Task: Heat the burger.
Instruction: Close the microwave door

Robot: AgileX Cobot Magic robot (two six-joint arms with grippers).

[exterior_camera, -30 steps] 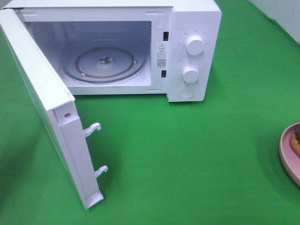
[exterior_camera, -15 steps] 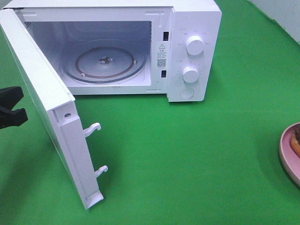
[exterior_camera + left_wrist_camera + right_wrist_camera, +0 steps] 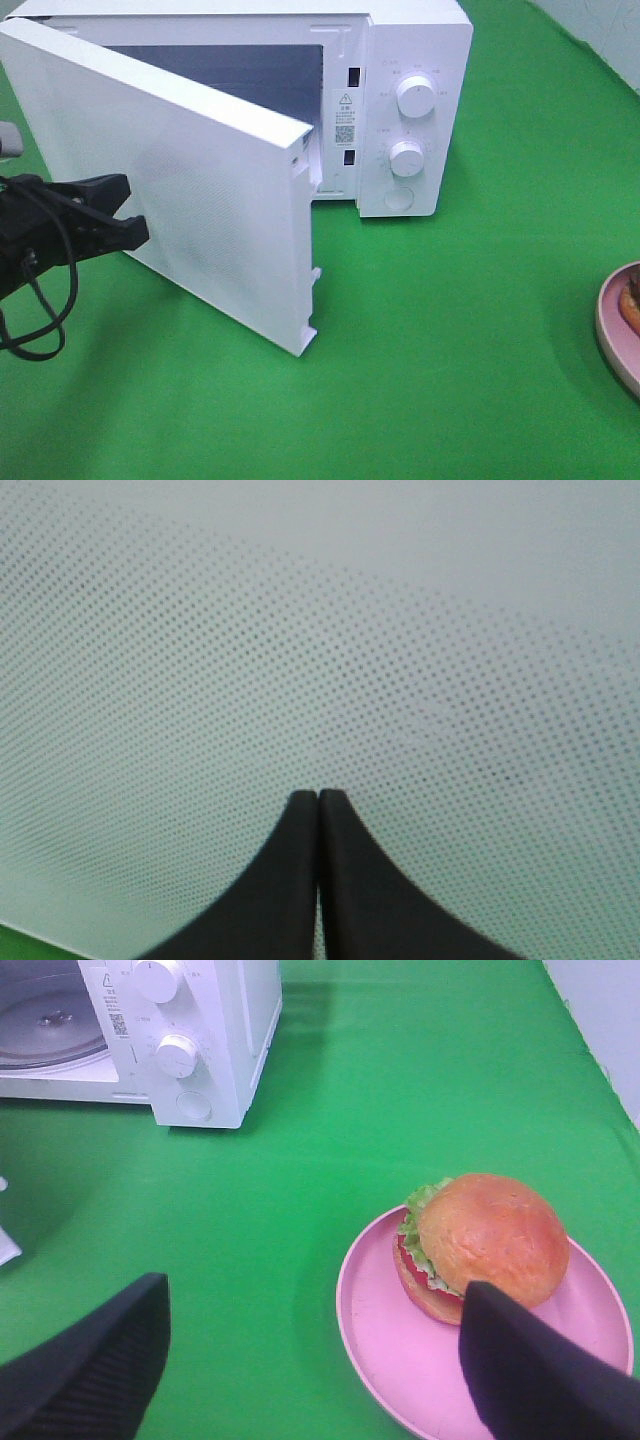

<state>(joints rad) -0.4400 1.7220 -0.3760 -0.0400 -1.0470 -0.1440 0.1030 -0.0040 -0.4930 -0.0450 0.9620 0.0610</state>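
- Left gripper [image 3: 135, 210]: fingers pressed together, empty, tips against the outer face of the microwave door [image 3: 200, 170].
- Door: half-swung across the microwave [image 3: 400, 90] opening.
- Right gripper [image 3: 310, 1360]: fingers spread wide, empty.
- Burger [image 3: 480, 1245]: on the pink plate [image 3: 400, 1350], well right of the microwave on the green cloth [image 3: 480, 330].

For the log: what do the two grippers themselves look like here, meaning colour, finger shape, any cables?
The left gripper is matte black with curved fingers tapering to narrow tips; a thin black cable loops beneath it. The right gripper's fingers are also black, broad and rounded, with a finely ribbed texture. No markings are visible on either.
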